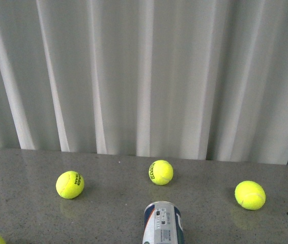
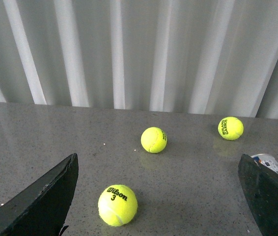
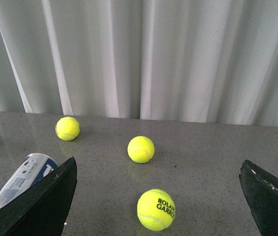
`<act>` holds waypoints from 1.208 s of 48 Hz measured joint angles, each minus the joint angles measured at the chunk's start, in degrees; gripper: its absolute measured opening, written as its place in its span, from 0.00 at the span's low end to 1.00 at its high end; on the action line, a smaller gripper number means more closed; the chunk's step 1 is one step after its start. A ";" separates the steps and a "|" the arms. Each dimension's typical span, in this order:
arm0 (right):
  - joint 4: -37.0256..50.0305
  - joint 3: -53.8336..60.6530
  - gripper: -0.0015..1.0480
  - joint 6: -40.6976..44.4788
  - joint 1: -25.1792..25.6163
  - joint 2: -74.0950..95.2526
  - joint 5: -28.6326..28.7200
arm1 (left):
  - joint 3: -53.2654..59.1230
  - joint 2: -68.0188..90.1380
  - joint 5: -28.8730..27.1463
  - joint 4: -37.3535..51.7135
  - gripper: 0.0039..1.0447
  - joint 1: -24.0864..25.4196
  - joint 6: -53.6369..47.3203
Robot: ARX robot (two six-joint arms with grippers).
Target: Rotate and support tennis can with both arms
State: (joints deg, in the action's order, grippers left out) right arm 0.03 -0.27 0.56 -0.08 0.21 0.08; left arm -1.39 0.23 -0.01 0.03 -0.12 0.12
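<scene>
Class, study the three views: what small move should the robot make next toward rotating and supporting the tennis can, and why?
Probably bring both hands inward toward the tennis can. It appears to lie on its side between them, and the left hand and right hand are both open, empty and not yet touching it.

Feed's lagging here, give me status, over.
Left gripper, right gripper open, empty. Tennis can lying on table, ungripped. Loose tennis balls around; one just beyond can's far end.

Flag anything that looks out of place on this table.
The tennis can appears to lie on its side at the near edge, while tennis balls sit loose and scattered across the table. Nothing looks damaged.
</scene>
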 joint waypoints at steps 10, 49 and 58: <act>0.00 0.00 0.93 0.00 0.00 0.00 0.00 | 0.00 0.00 0.00 0.00 0.94 0.00 0.00; 0.66 -20.33 0.93 -12.46 -9.57 47.41 4.44 | 0.00 -0.04 0.00 0.00 0.94 0.00 0.00; -1.53 -25.44 0.93 -12.44 -17.92 60.87 4.39 | 0.00 -0.04 0.00 0.00 0.94 0.00 0.00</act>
State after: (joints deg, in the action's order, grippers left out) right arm -1.50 -25.71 -11.88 -18.00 61.08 4.47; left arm -1.39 0.19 -0.01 0.03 -0.12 0.12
